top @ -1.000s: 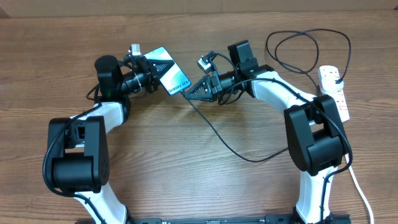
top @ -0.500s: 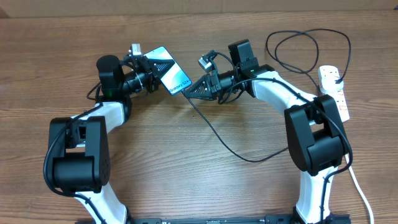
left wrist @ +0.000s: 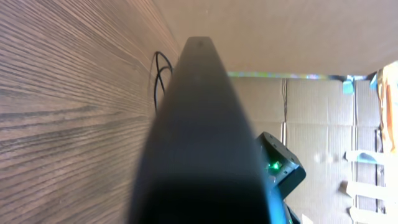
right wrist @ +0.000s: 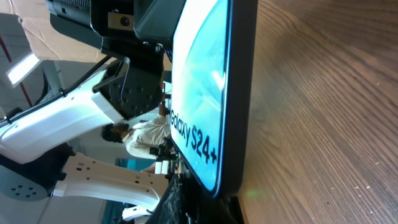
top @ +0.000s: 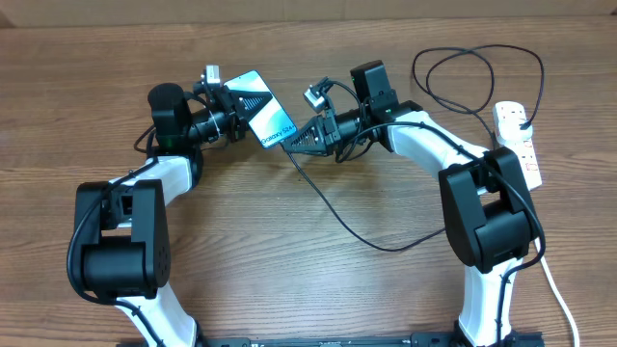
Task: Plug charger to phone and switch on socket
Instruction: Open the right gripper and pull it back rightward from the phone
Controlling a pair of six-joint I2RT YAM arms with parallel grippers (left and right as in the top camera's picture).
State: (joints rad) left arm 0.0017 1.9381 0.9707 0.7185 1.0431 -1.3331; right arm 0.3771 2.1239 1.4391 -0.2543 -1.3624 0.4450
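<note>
Starting at the left, the left gripper [top: 238, 109] pinches the middle of a slim rectangular smartphone [top: 262, 116] with a light blue screen and dark edges. It holds the smartphone tilted over the brown wooden table [top: 289, 280]. Just right of its lettered end, the right gripper [top: 290, 145] points at it, jaws drawn together on the near end of a long thin black cable [top: 339, 210], whose connector is hidden. The cable sags across the table, loops at the far right and ends at a white elongated power strip [top: 521, 146] with reddish switches.
</note>
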